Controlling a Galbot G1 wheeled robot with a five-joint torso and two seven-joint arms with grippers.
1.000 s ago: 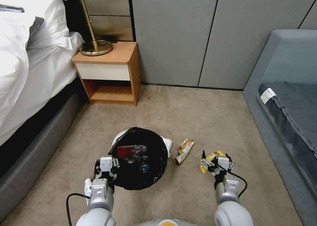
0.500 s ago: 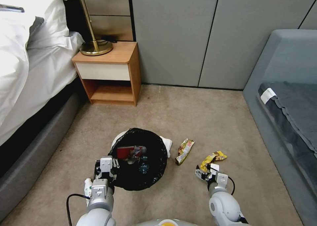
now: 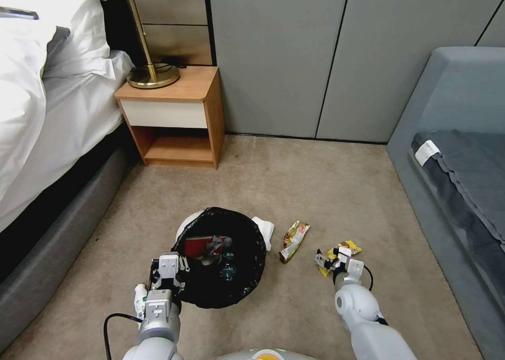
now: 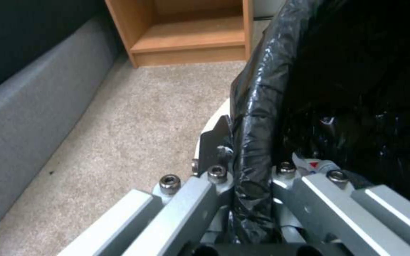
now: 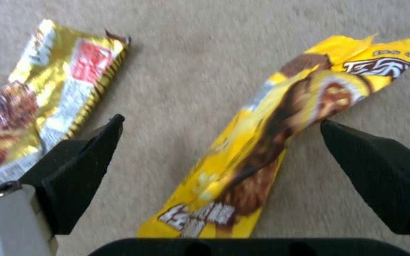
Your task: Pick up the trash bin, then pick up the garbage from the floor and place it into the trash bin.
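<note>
Right wrist view: right pincer (image 5: 219, 170) spread wide just above the carpet, black fingertips (image 5: 79, 167) flanking the yellow snack wrapper (image 5: 271, 142), not yet touching. Thin crinkled film: judged very light, limp, slippery; best pinched across the narrow middle, low against the floor (image 5: 190, 57). Gold wrapper (image 5: 48, 89) flat just beside. Head view: left pincer (image 3: 167, 276) clamped on the left rim of the trash bin (image 3: 221, 255), liner (image 4: 257, 106) pinched between the jaws. Crumpled tissue (image 3: 263, 228) against the bin's far side.

White characters printed on the yellow snack wrapper (image 5: 281, 131), too blurred to read, no other legible text
</note>
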